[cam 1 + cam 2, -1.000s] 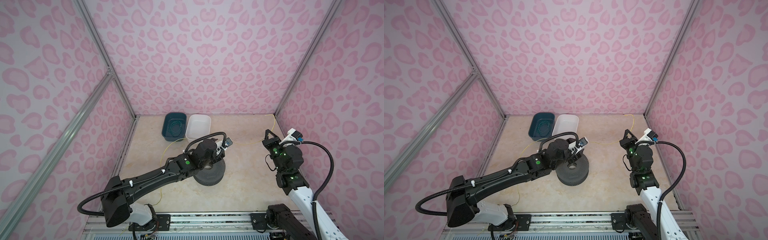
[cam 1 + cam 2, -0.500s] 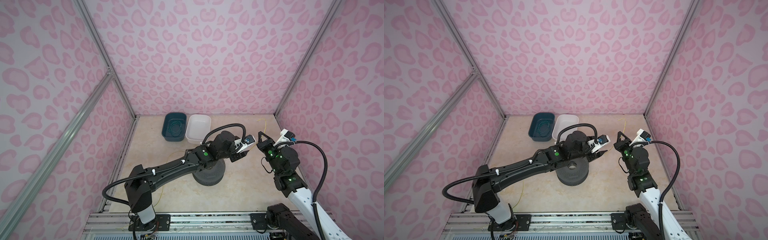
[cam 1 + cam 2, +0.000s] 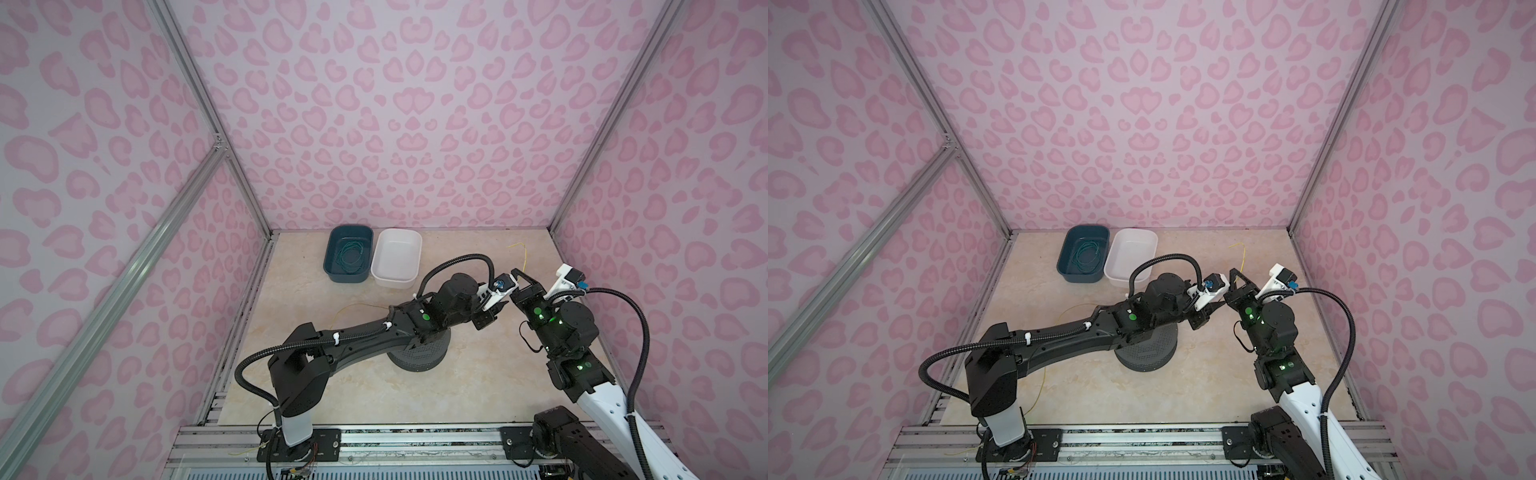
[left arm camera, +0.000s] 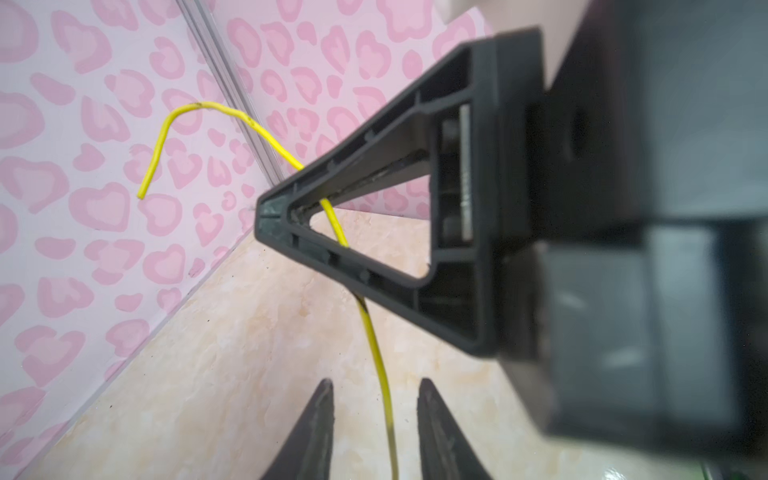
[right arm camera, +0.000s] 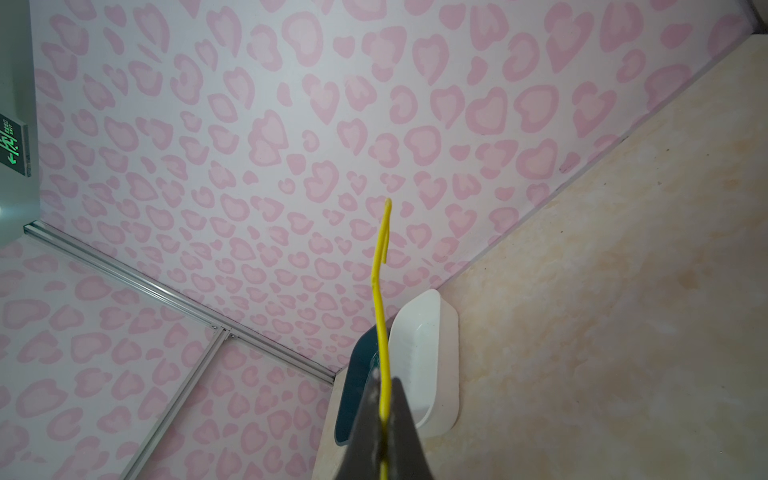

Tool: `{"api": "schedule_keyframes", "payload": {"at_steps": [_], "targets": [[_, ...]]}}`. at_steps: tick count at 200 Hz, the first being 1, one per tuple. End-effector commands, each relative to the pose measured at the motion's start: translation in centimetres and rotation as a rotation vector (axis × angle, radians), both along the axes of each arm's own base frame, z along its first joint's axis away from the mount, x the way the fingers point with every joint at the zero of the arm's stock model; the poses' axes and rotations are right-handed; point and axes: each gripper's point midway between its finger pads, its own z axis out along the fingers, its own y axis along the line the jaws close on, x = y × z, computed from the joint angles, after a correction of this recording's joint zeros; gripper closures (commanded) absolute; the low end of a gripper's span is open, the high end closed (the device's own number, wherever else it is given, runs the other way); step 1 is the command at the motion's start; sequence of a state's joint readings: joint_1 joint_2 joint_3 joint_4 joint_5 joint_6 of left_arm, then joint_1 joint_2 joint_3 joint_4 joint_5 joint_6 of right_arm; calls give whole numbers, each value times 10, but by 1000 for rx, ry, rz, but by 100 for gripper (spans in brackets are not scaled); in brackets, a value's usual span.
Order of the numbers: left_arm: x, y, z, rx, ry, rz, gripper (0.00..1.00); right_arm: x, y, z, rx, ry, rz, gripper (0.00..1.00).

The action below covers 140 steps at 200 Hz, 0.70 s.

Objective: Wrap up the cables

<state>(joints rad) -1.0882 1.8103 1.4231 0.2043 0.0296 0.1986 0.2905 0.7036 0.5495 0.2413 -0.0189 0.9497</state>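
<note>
Pinching a thin, bright yellow flexible wire point(image 5: 381, 332) in clenched right jaws, straddling it with parted left jaws, near the round dark-grey perforated drum point(image 3: 419, 357).

The thin bright yellow cable point(image 5: 380, 316) rises pinched in the right gripper point(image 5: 385, 390), its free tip hooked over, the rest trailing slack across the tabletop point(image 3: 332, 386).

Bright, soft, even light from above leaves only faint shadows on the bench point(image 3: 374, 399) under the arms point(image 3: 353, 345). In the left wrist view the yellow wire point(image 4: 375, 349) is sharp, the body of the right claw point(image 4: 266, 216) blurred.
</note>
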Motion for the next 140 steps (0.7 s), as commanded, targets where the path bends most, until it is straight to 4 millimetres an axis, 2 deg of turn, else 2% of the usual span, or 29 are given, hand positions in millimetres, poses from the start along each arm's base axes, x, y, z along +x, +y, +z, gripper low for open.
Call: {"api": "schedule_keyframes", "payload": {"at_steps": [1, 36, 79, 105, 119, 122, 140], "targets": [[8, -5, 19, -118, -7, 39, 69, -1, -1, 0, 18, -5, -6, 100], [8, -5, 21, -141, -8, 45, 76, -3, 1, -1, 26, -1, 2, 100], [5, -3, 15, -122, -16, 35, 96, -4, 1, 0, 41, -4, 4, 100], [7, 5, 11, -82, -58, 54, 96, -3, 2, -1, 30, 7, 5, 100], [11, 12, 14, -42, -111, 79, 96, -5, 1, 1, -28, 23, 4, 81], [11, 16, 2, -11, -113, 84, 96, -6, 0, 1, -46, 33, 3, 77], [16, 33, -10, 91, -189, 121, 96, -12, -4, 9, -165, 73, 1, 64]]}}
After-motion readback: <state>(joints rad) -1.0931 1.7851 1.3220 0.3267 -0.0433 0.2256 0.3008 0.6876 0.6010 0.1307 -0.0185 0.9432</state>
